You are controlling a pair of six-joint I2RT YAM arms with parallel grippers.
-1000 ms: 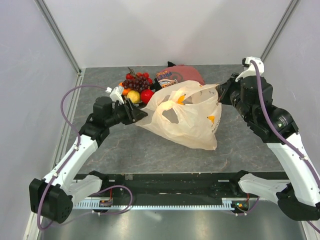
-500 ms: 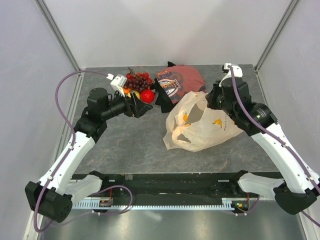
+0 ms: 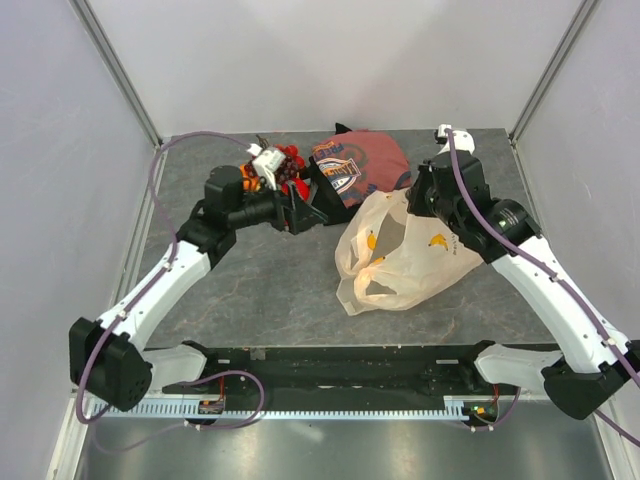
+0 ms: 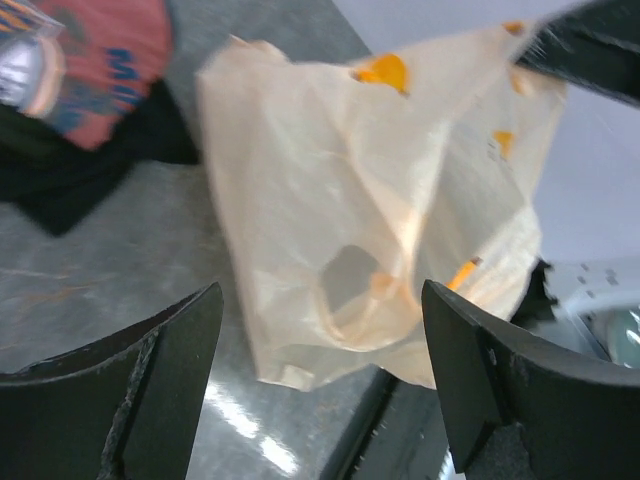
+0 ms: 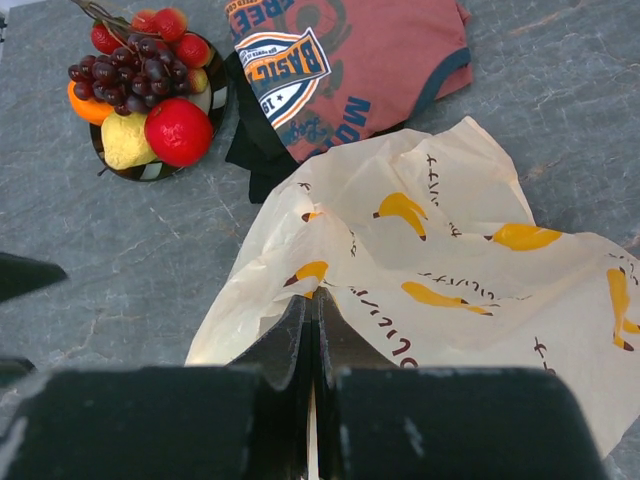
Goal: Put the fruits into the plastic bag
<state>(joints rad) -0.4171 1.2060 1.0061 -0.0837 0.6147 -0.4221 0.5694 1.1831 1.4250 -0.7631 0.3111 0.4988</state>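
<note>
While the overhead view shows both arms at once, the left wrist hides most of the plate there. Only a few fruits show at the far left of the table.

The right wrist view shows the whole plate. It holds a red apple, a yellow pear, dark grapes, an orange and red berries. All lie on the plate and none is in the bag.

The bag hangs from the right gripper over the table right of centre, and seen from above its far edge meets the folded cloth. The right gripper has its fingers pressed together on the bag's upper edge.

The left wrist view shows the left gripper with its fingers spread wide and nothing between them. It points toward the bag and is clear of it.
</note>
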